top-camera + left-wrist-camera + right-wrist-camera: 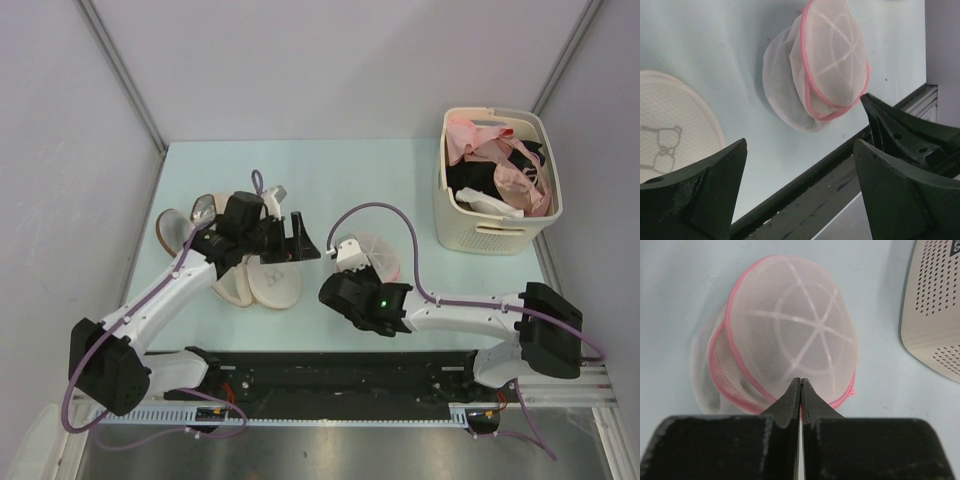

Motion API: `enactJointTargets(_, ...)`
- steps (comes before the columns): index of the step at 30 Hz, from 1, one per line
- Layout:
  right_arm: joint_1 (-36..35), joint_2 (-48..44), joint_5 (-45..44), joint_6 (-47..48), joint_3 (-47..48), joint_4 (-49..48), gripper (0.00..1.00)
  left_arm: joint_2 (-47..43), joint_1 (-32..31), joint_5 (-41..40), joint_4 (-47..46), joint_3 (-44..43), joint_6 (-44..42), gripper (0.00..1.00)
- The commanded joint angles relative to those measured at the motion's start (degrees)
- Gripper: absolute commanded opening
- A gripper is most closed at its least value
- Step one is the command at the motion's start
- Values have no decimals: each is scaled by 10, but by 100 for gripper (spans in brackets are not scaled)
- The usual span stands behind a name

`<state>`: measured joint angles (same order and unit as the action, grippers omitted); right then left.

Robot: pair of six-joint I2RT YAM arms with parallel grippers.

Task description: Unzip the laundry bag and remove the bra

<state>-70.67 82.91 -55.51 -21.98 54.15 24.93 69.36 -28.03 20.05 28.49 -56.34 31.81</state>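
Top view, one pink-rimmed laundry bag [382,258], one basket [490,235] far right holding pink bras [470,135], my left gripper [801,150] spread empty, right gripper [801,382] closed at bag's rim.

The white-and-black left arm [165,290] reaches up and inward from its base, and its black two-finger left claw [801,150] has the jaws spread wide apart. The white-and-black right arm [470,312] stretches leftward, elbow low, its black right claw [801,385] pressed together at the tips.
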Motion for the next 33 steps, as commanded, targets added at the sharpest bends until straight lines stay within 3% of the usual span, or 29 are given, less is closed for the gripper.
enactJointTargets(1, 21, -28, -15, -3, 22, -17, 0, 14, -4, 53, -52, 32, 10, 91)
enactJointTargets(4, 28, -37, 37, 29, 23, -30, 0, 32, -7, 67, -61, 42, 12, 91)
enactJointTargets(7, 19, -35, 81, 68, 19, -51, 49, 32, -7, 61, -62, 50, 15, 91)
enactJointTargets(8, 13, -34, 87, 75, 17, -56, 73, 31, -6, 58, -61, 52, 15, 91)
enactJointTargets(11, 14, -21, 94, 75, 17, -55, 83, 27, -7, 58, -61, 55, 15, 91)
enactJointTargets(17, 40, 12, 64, 62, 17, -56, 76, 24, -7, 59, -59, 61, 19, 91)
enactJointTargets(26, 84, 28, 68, 70, 16, -60, 74, 21, -7, 63, -60, 63, 22, 91)
enactJointTargets(28, 84, 20, 57, 70, 17, -58, 66, 20, -7, 66, -63, 66, 25, 91)
enactJointTargets(31, 80, -5, 39, 69, 16, -56, 46, 21, -6, 74, -72, 70, 29, 91)
enactJointTargets(32, 78, -11, 35, 69, 14, -56, 34, 22, -8, 75, -77, 72, 30, 91)
enactJointTargets(33, 78, -25, 29, 69, 13, -57, 27, 24, -8, 76, -79, 74, 33, 91)
